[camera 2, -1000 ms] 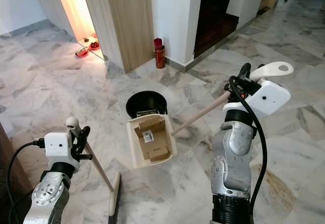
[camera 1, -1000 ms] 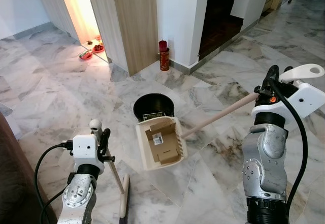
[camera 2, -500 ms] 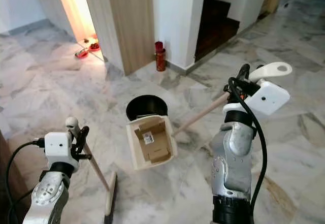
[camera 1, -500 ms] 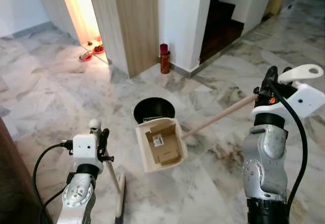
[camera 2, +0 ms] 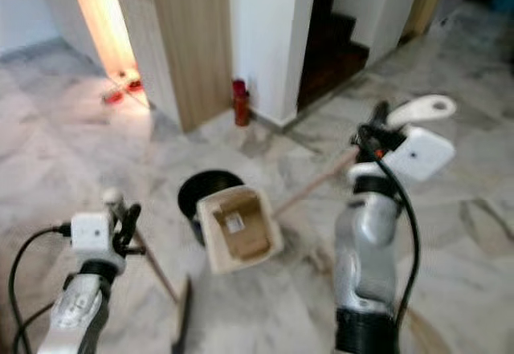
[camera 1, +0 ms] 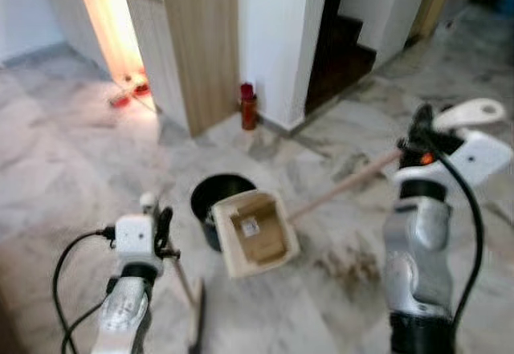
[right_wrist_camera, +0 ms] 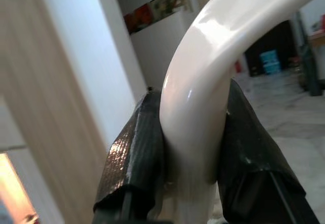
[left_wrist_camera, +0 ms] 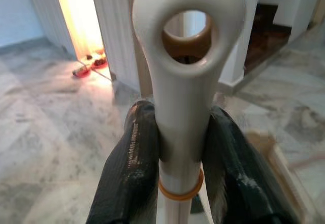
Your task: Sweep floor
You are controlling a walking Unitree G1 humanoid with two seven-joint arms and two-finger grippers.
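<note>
We stand on a grey-veined marble floor [camera 1: 72, 169], facing a wooden cabinet [camera 1: 197, 41], a white pillar and a dark stairway [camera 1: 341, 41]. Our left pincer [left_wrist_camera: 180, 148] is clamped on the broom handle [left_wrist_camera: 184, 82], its head on the floor. Our right pincer [right_wrist_camera: 190, 148] grips the dustpan handle [right_wrist_camera: 213, 56]; the dustpan [camera 1: 255, 233], carrying cardboard scraps, hangs over a black bin [camera 1: 210, 201]. A red can [camera 1: 248, 105] stands by the pillar.

I see a cream plastic dustpan [camera 1: 255, 236] holding brown cardboard scraps [camera 1: 259, 238] on a pale wooden handle [camera 1: 344, 185] — beside a round black bin [camera 1: 215, 203]. Grey-veined white marble floor [camera 1: 72, 169], a red canister [camera 1: 248, 107], light wood-grain panelling [camera 1: 199, 41].
</note>
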